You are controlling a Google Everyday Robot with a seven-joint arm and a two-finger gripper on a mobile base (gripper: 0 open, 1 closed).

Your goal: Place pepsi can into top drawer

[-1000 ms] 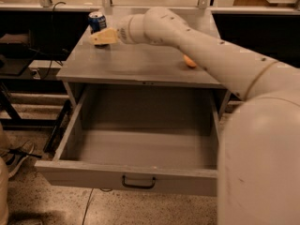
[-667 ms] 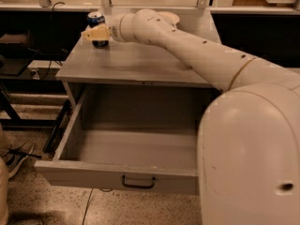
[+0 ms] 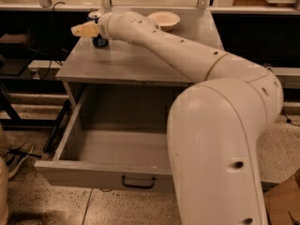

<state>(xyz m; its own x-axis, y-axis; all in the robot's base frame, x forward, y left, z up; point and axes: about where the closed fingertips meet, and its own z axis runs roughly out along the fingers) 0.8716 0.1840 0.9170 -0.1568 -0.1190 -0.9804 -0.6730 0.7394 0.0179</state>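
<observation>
The pepsi can (image 3: 99, 42) stands upright at the back left of the grey cabinet top (image 3: 122, 62). Only its dark blue base and silver top show. My gripper (image 3: 85, 30) is at the can, crossing in front of its middle and reaching a little past it to the left. My white arm stretches from the lower right across the cabinet to it. The top drawer (image 3: 89, 172) is pulled wide open below the cabinet top. Its inside is bare and its dark handle (image 3: 138, 182) faces the front.
A pale bowl (image 3: 164, 18) sits at the back of the cabinet top, right of the can. My arm's large body fills the right side and covers the drawer's right end. Dark shelving and metal posts run behind the cabinet. Cables and a shoe lie on the floor at left.
My gripper has moved left along the back of the cabinet top, from just right of the can to in front of it. The arm's body now covers more of the right side. The can has not moved.
</observation>
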